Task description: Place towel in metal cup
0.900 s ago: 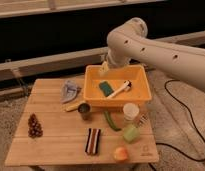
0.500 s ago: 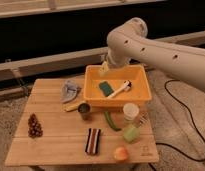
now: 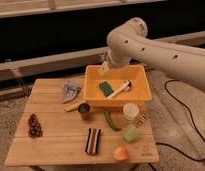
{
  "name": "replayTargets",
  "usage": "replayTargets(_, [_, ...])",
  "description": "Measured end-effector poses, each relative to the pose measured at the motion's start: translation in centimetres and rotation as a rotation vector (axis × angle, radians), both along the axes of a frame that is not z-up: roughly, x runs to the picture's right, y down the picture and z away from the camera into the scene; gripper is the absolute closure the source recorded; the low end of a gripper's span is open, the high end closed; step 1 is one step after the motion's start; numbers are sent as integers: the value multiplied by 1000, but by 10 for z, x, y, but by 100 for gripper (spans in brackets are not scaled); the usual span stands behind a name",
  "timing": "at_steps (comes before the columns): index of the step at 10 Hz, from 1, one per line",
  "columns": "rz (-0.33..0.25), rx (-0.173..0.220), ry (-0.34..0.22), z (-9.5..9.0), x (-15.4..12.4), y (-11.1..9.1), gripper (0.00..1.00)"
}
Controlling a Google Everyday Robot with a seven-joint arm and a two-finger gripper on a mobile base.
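The towel [image 3: 70, 90] is a crumpled grey-blue cloth lying on the wooden table [image 3: 56, 136], left of the yellow bin. The metal cup [image 3: 84, 110] is small and dark and stands upright just in front of the bin's left corner, right of and below the towel. My gripper [image 3: 104, 69] hangs at the end of the white arm over the bin's back left corner. It is well apart from both the towel and the cup.
The yellow bin [image 3: 117, 103] holds a green sponge [image 3: 105, 88] and a white brush [image 3: 119, 89]. On the table are a pine cone [image 3: 34, 125], a striped object [image 3: 93, 140], an orange fruit [image 3: 120, 153], a green cup [image 3: 130, 133], a white cup [image 3: 130, 111] and a green vegetable [image 3: 111, 121].
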State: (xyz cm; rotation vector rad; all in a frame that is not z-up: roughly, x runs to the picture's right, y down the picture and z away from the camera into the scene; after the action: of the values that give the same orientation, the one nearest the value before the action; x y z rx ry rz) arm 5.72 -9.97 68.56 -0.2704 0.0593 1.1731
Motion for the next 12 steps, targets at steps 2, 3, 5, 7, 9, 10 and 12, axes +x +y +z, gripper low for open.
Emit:
replayTargets(2, [0,0,0,0,0,0,20])
replayTargets(3, [0,0,0,0,0,0,20])
replayTargets(5, [0,0,0,0,0,0,20])
replayTargets(7, [0,0,0,0,0,0,20])
replayTargets(9, [0,0,0,0,0,0,20])
replayTargets(10, [-1,1,-1,0,0,0,20])
replayTargets(12, [-22,5,-44,-2,-6,-3,20])
